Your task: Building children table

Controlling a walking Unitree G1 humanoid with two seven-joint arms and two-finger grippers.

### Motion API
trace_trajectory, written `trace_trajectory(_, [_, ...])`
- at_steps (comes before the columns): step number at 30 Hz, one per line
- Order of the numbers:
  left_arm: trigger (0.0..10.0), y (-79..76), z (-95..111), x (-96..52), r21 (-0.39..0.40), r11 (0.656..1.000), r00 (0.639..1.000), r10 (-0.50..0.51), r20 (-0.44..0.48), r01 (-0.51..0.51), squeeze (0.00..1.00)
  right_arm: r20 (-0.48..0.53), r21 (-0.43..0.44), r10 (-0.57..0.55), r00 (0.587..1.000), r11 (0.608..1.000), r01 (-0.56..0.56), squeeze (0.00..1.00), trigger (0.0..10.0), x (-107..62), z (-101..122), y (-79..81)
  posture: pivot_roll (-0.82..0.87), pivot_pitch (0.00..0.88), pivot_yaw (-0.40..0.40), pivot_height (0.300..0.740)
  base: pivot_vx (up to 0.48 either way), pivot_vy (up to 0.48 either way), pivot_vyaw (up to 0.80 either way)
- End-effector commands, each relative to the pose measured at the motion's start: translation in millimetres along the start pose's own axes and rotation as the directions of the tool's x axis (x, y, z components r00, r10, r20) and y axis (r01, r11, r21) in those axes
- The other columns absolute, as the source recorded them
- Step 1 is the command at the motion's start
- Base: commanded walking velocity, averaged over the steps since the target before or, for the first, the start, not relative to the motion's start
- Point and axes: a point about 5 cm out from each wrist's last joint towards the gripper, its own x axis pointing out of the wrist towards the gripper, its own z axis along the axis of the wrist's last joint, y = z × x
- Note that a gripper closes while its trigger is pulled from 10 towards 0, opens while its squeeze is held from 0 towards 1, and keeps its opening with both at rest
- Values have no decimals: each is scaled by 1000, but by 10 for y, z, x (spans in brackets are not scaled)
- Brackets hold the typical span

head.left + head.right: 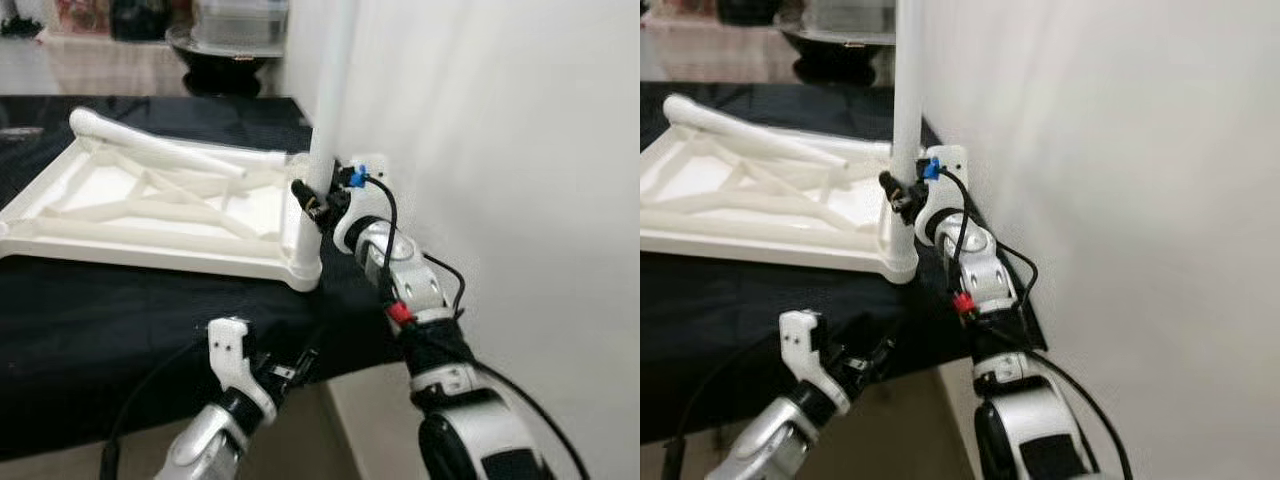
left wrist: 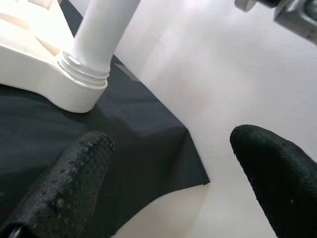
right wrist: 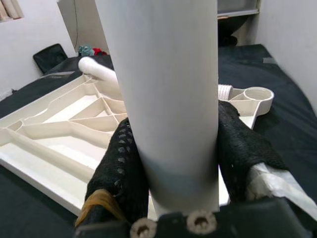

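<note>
A white plastic tabletop (image 1: pixel 150 205) lies upside down on a black-covered surface (image 1: pixel 100 310), its ribbed underside facing up. A white table leg (image 1: pixel 328 90) stands upright in the near right corner socket (image 1: pixel 306 268). My right gripper (image 1: pixel 312 200) is shut on this upright leg (image 3: pixel 168 99) just above the socket. Across the tabletop lies a second loose leg (image 1: pixel 160 145). My left gripper (image 1: pixel 290 370) hangs open above the front edge of the surface, its fingers (image 2: pixel 64 193) apart with nothing between them.
A white wall (image 1: pixel 500 150) rises close on the right of the leg. Another empty corner socket (image 3: pixel 257 94) sits at the far corner. A dark bowl-like object (image 1: pixel 225 55) stands in the background.
</note>
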Motion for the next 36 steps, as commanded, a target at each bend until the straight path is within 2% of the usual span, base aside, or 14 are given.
trace_trajectory(1, [10000, 1, -17, -6, -12, 1000, 1000, 16, 10, -16, 0, -175, -63, 95, 980, 992, -108, 0, 0, -28, -319, 166, -26, 0, -219, 740, 0, 0, 0])
trace_trajectory(2, [10000, -17, -5, -20, -9, 1000, 1000, 12, 18, -12, 0, -182, -51, 113, 977, 991, -124, 0, 10000, -111, -284, 178, -24, 0, -212, 740, 0, 0, 0])
trace_trajectory(5, [10000, -61, 14, -64, -9, 1000, 1000, 3, 27, -3, 0, -152, -26, 174, 973, 983, -179, 0, 10000, -248, -197, 175, -28, 0, -193, 740, 0, 0, 0])
trace_trajectory(6, [10000, -87, 20, -93, -7, 1000, 999, -4, 32, 4, 0, -102, -23, 218, 971, 975, -221, 1000, 10000, -283, -145, 118, -24, 0, -189, 740, 0, 0, 0])
trace_trajectory(11, [10000, -190, 42, -206, -12, 1000, 999, -27, 36, 28, 0, 41, -55, 443, 895, 896, -441, 1000, 10000, -386, 80, -193, -8, 57, -174, 740, 0, 0, 0])
trace_trajectory(14, [10000, -303, 117, -346, -25, 999, 998, -41, 40, 43, 0, 46, -169, 519, 853, 846, -506, 1000, 10000, -448, 313, -543, 13, 152, -138, 740, 0, 0, 0])
trace_trajectory(19, [10000, -435, 206, -524, -32, 998, 998, -49, 39, 51, 0, 50, -163, 647, 760, 756, -633, 1000, 10000, -546, 585, -659, 41, 226, -113, 740, 0, 0, 0])
trace_trajectory(21, [10000, -507, 262, -642, -38, 998, 998, -47, 29, 49, 0, -9, -182, 743, 669, 656, -732, 925, 10000, -593, 728, -675, 64, 265, -101, 740, 0, 0, 0])
trace_trajectory(23, [10000, -522, 274, -665, -39, 998, 999, -47, 27, 48, 0, -24, -191, 763, 646, 631, -752, 925, 10000, -601, 748, -682, 64, 265, -101, 740, 0, 0, 0])
trace_trajectory(24, [10000, -544, 291, -694, -39, 998, 999, -45, 22, 46, 0, 1, -189, 774, 633, 622, -760, 0, 10000, -569, 848, -701, 73, 296, -91, 740, 0, 0, 0])
trace_trajectory(25, [10000, -561, 306, -715, -39, 998, 999, -44, 19, 44, 0, 25, -188, 783, 621, 614, -767, 0, 10000, -538, 921, -720, 75, 300, -90, 740, 0, 0, 0])
trace_trajectory(26, [10000, -579, 325, -735, -40, 998, 999, -42, 16, 43, 0, 48, -205, 785, 618, 613, -763, 0, 0, -508, 1015, -739, 80, 316, -87, 740, 0, 0, 0])
trace_trajectory(32, [10000, -635, 386, -775, -42, 998, 999, -40, 9, 41, 0, 109, -235, 808, 578, 586, -775, 0, 0, -523, 1292, -799, 72, 344, -94, 740, 0, 0, 0])
trace_trajectory(36, [10000, -677, 415, -774, -43, 998, 999, -41, 6, 42, 0, 124, -231, 844, 522, 536, -812, 0, 0, -594, 1360, -809, 67, 349, -92, 740, 0, 0, 0])
